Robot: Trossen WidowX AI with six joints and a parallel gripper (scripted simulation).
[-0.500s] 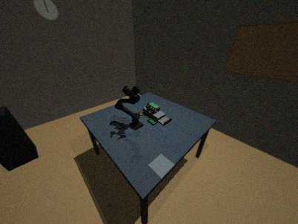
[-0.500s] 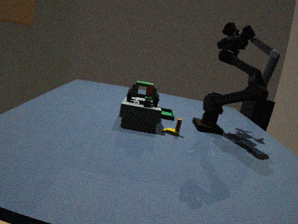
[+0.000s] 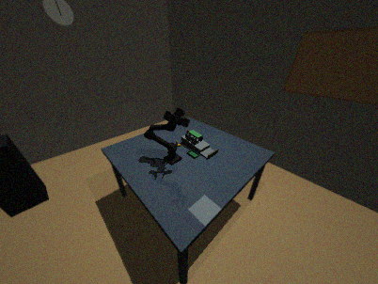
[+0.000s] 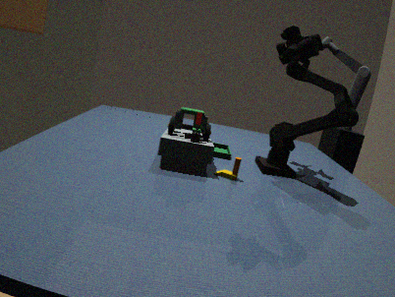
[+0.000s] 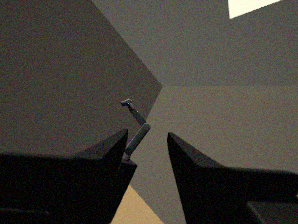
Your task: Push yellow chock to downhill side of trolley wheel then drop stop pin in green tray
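Note:
The trolley (image 4: 189, 124) (image 3: 196, 136) with a green frame stands on top of the grey ramp block (image 4: 183, 156) (image 3: 206, 149). The red-headed stop pin (image 4: 198, 119) stands in it at its uphill end. The yellow chock (image 4: 225, 173) with its orange handle (image 4: 237, 165) lies on the table beside the ramp, apart from the wheels. The green tray (image 4: 222, 150) (image 3: 193, 154) lies next to the ramp. My gripper (image 4: 285, 45) (image 3: 177, 115) (image 5: 147, 134) is raised high above the arm's base, pointing away from the table. Its fingers stand partly apart with nothing between them.
The blue table (image 3: 226, 188) (image 4: 98, 207) carries a pale square patch (image 3: 204, 209) near its front corner. A dark cabinet (image 3: 16, 181) stands on the floor at the left. A dark box (image 4: 342, 146) stands behind the arm's base. A thin grey pole (image 5: 136, 125) shows in the wrist view.

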